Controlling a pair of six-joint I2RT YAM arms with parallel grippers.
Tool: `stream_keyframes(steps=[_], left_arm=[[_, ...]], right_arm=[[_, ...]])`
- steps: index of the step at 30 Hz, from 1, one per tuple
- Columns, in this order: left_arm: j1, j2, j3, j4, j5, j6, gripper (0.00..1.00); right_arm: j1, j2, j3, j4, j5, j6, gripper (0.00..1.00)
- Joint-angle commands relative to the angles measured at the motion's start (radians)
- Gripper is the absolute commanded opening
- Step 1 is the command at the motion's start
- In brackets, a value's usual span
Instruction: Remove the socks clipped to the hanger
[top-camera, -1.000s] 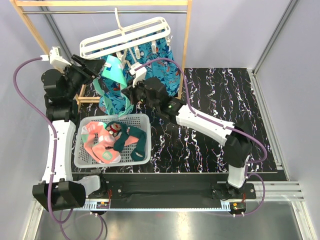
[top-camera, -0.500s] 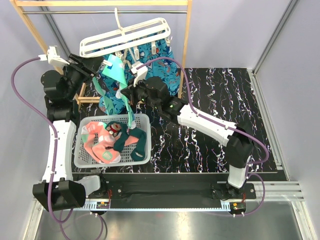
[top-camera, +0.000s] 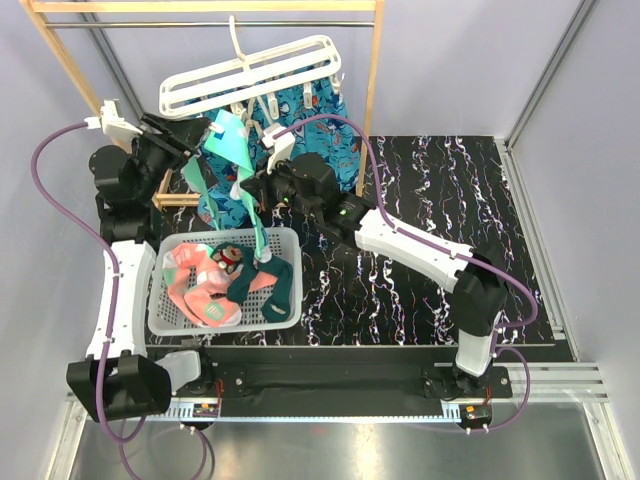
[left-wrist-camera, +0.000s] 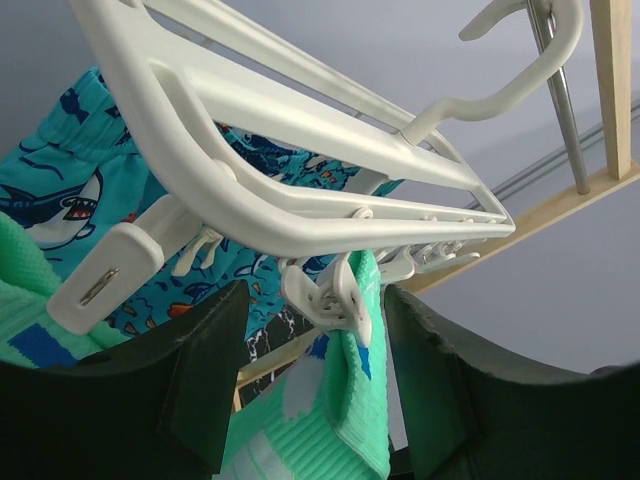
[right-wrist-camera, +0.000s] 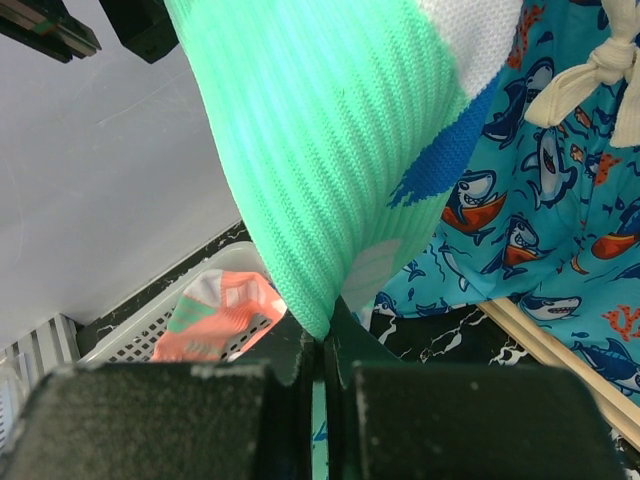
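Up at 11 o'clock in the top view: white hanger (top-camera: 250, 75) hooked on the wooden rack (top-camera: 375, 60), frame tilted. One mint sock (top-camera: 228, 140) is clipped under its left end and pulled taut toward 5 o'clock. Its tail reaches the far rim of the basket (top-camera: 225, 325).

Left claw (top-camera: 200, 135): spread. Wrist view shows its fingers (left-wrist-camera: 205, 370) either side of the clip (left-wrist-camera: 335, 295) that bites the sock cuff. Can't tell if they touch it.

Right claw (top-camera: 248, 188): pressed together, pinching the mint sock partway down, at 5 o'clock of the clip. Wrist view agrees: fabric nipped between the fingertips, stretched up and away from them.

Basket sits at 8 o'clock on the black marbled table (top-camera: 420, 200). It holds a pink sock (top-camera: 195, 285) and a dark teal sock (top-camera: 272, 285), both loose and off the hanger.

Blue shark cloth (top-camera: 310, 115) hangs behind the mint sock, at 1 o'clock of the right claw.
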Motion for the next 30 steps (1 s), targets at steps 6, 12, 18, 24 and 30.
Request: stream_keyframes(steps=[6,12,18,24,30], left_arm=[[0.006,0.032,0.019,0.110,0.020,-0.046,0.53],[0.005,0.043,0.038,0.107,0.022,-0.054,0.20],[0.006,0.046,0.061,0.075,0.014,-0.052,0.00],[0.006,0.041,0.087,0.034,-0.001,-0.031,0.00],[0.006,0.043,0.111,0.012,-0.006,-0.020,0.00]], right_arm=[[-0.011,-0.042,-0.002,0.023,-0.022,0.018,0.00],[-0.009,-0.042,0.001,0.021,-0.027,0.023,0.00],[-0.011,-0.034,0.001,0.011,-0.019,0.026,0.00],[-0.011,-0.037,-0.014,0.002,-0.016,0.037,0.00],[-0.011,-0.062,-0.054,0.000,-0.011,0.043,0.00]])
